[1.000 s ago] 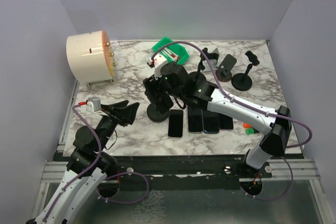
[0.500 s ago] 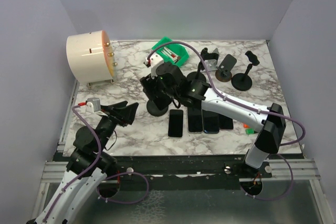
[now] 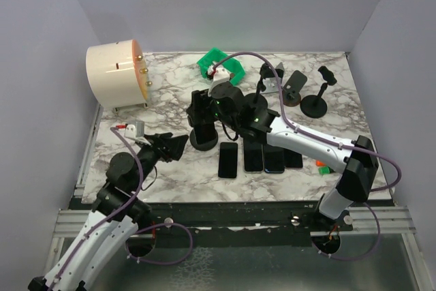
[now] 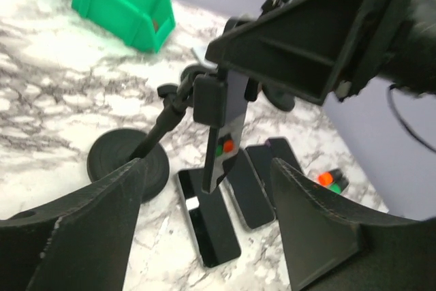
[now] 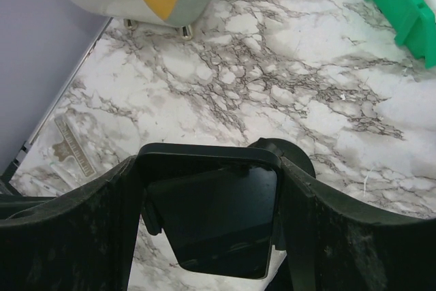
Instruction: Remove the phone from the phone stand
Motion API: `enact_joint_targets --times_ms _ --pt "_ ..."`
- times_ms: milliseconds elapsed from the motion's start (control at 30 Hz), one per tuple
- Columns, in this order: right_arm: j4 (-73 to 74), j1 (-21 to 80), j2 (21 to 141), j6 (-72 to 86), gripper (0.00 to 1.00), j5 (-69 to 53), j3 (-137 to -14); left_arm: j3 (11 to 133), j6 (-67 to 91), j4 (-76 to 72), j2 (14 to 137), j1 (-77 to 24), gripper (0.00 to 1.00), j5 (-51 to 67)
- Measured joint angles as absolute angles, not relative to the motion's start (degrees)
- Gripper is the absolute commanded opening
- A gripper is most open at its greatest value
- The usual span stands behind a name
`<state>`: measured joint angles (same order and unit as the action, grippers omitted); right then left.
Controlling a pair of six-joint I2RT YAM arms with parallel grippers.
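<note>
Grasping step: right gripper (image 5: 211, 168) reaches across to the phone (image 4: 221, 124), fingers (image 5: 75, 236) narrowed onto both its side edges; looks clamped.
Phone place: upright in the clamp of the phone stand (image 4: 126, 165), left of centre on the table (image 3: 163, 103), not yet out.
Next move: likely the left gripper closing in on the stand to hold it; nothing holds the base, so it may tip or drag.
Cream drum (image 3: 116, 73): 1, back left.
Left gripper (image 3: 176, 145): wide, holding nothing, pointed at the stand base from the near left.
Green bin (image 3: 212, 58): 1, back centre.
Flat phones (image 3: 228, 159): 4, in a row just right of the stand base.
Spare stands (image 3: 317, 100): 3 as far as I can tell, back right.
Red-green bits (image 3: 321, 165): near right, too small to count.
</note>
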<state>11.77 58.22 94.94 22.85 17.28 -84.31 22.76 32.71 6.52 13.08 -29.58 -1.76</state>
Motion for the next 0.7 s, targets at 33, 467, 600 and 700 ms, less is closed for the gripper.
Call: enact_joint_targets --times_ms 33,467,600,700 --pt "11.6 58.0 94.7 23.7 0.00 17.3 -83.9 22.9 32.5 6.5 14.5 -29.6 0.81 -1.2" --pt "8.6 57.5 93.2 27.2 0.00 17.3 -80.8 28.3 34.4 7.7 28.1 -29.6 0.99 -0.2" --pt "8.5 57.5 93.2 27.2 0.00 17.3 -80.8 28.5 32.8 5.0 28.5 -29.6 0.89 1.5" --pt "8.5 57.5 93.2 27.2 0.00 17.3 -80.8 28.5 31.9 3.0 28.5 -29.6 0.68 2.2"
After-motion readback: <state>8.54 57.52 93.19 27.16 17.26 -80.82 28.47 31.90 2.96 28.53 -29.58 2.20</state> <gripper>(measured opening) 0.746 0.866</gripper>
